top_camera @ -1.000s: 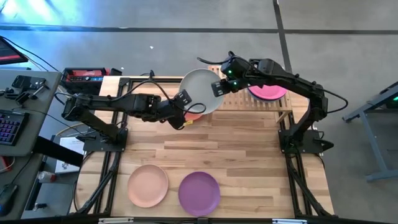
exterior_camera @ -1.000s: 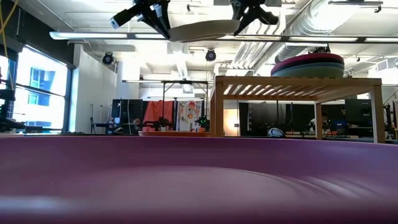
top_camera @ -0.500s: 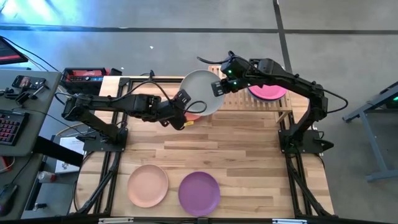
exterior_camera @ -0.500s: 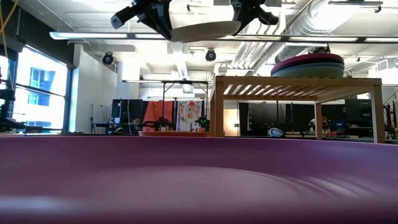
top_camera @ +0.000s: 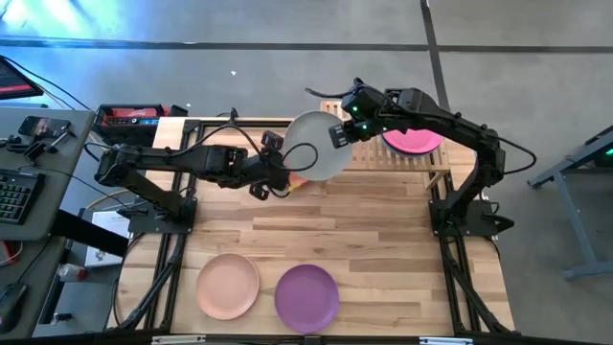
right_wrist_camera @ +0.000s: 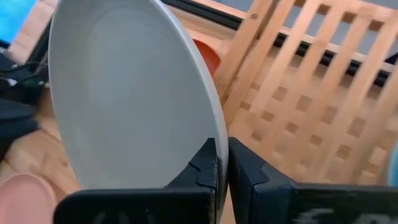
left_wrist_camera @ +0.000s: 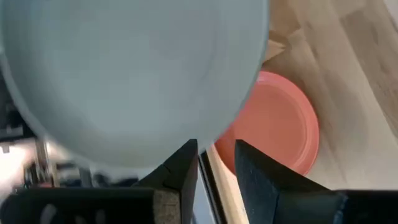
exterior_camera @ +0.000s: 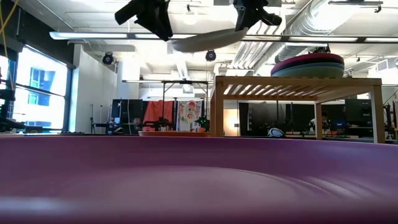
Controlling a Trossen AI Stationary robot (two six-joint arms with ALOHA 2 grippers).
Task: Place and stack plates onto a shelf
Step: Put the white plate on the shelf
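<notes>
Handover completing: left gripper (top_camera: 271, 165) is releasing and backing toward 9 o'clock; right gripper (top_camera: 337, 133) is clenching the grey-green plate (top_camera: 317, 158), now tilting, beside the shelf (top_camera: 383, 153). Shelving comes next.

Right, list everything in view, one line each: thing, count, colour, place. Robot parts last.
pale grey-green plate: one, held in the air, tilted, beside the shelf.
orange-red plate: one, on the table under the held plate.
peach plate: one, near table edge.
purple plate: one, right of the peach one.
plate stack: magenta on top, on the shelf's right half.
shelf: one, light bamboo, far table edge.
table: one, pale wood.
left gripper: open, just off the held plate's rim.
right gripper: shut on that plate's rim.
</notes>
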